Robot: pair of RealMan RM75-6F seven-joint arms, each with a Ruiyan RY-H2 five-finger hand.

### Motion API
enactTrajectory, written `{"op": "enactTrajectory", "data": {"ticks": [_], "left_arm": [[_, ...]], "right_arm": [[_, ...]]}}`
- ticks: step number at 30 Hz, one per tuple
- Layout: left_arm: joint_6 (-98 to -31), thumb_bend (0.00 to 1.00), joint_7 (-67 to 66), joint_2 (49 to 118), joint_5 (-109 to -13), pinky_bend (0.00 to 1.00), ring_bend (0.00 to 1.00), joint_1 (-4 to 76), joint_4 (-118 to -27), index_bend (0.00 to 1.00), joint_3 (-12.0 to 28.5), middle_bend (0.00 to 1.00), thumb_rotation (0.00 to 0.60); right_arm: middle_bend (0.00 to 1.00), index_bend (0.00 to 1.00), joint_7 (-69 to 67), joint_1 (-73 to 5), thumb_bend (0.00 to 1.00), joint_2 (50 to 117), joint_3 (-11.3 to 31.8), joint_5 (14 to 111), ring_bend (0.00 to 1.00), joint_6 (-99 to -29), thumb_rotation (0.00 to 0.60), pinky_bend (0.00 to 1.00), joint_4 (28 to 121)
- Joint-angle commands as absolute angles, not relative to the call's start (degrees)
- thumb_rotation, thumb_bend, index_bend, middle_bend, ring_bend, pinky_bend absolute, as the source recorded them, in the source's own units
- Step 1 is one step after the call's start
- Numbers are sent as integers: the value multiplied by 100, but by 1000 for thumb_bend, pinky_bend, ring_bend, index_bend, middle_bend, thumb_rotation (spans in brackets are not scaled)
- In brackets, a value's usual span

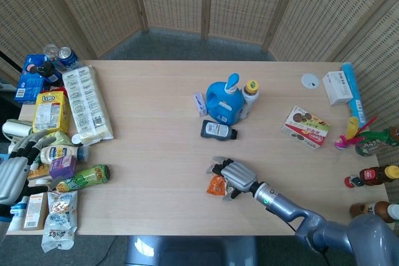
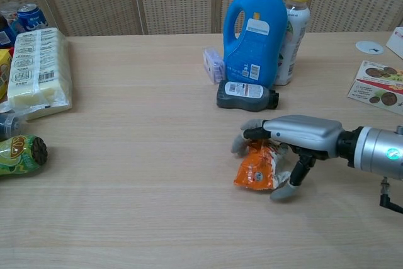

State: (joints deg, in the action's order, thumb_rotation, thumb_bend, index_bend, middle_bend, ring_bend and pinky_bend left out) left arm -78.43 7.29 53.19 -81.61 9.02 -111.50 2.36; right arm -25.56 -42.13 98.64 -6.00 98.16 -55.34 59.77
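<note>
An orange packet (image 2: 255,165) is lying flat on the table (image 2: 145,130), in front of a dark bottle (image 2: 246,96) that is lying on its side. The right hand (image 2: 291,140) is being laid over the packet from the right: its fingers (image 2: 247,135) are curved down over the packet's top and far edge, and the thumb (image 2: 284,187) is set against the near right corner. The packet is thus being clasped between fingers and thumb while resting on the table. In the head view the same hand (image 1: 232,177) is seen covering most of the packet (image 1: 216,185), only the left part being left in sight.

Behind the dark bottle a blue jug (image 2: 257,29) is standing upright, with a yellow-capped bottle (image 2: 294,26) touching its right side and a small purple box (image 2: 214,65) just to its left. A snack box (image 1: 305,126) is lying well to the right.

The left hand (image 1: 12,175) is being held at the left edge of the table, fingers spread and slightly bent, nothing being held in it. It is hovering near a heap of goods: a white bottle (image 1: 57,153), a green bottle (image 1: 83,177), a yellow pack (image 1: 50,110) and a long white pack (image 1: 86,103).
</note>
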Motion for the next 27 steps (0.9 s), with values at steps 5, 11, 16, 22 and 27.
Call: {"op": "enactTrajectory", "data": {"ticks": [5,11,16,22,27], "left_arm": [[-7833,260,780,5383,-8173,0,0,878,-11093,169,215,33,600],[-7835,258,864,5420,-8165,0,0,871,-11024,170,234,32,600],[-7813,258,933,5480,-8188,0,0,861,-10943,169,216,32,600],[-7837,257,1026,5558,-8226,0,0,808,-10857,169,171,32,600],[-7874,258,1050,5617,-8285,0,0,730,-10825,169,87,33,600]], "right_arm": [[630,499,-2685,-4198,192,9881,-586,9871,240,-5806,600,524,5825],[675,532,-2618,-4184,194,9588,-503,9817,284,-5997,600,555,6065],[680,538,-2380,-4196,190,9097,-357,9744,290,-6156,600,556,6544],[679,538,-2121,-4283,185,8262,47,9531,289,-6331,600,556,7481],[680,539,-1872,-4400,181,7673,363,9397,290,-6342,600,556,8126]]}}
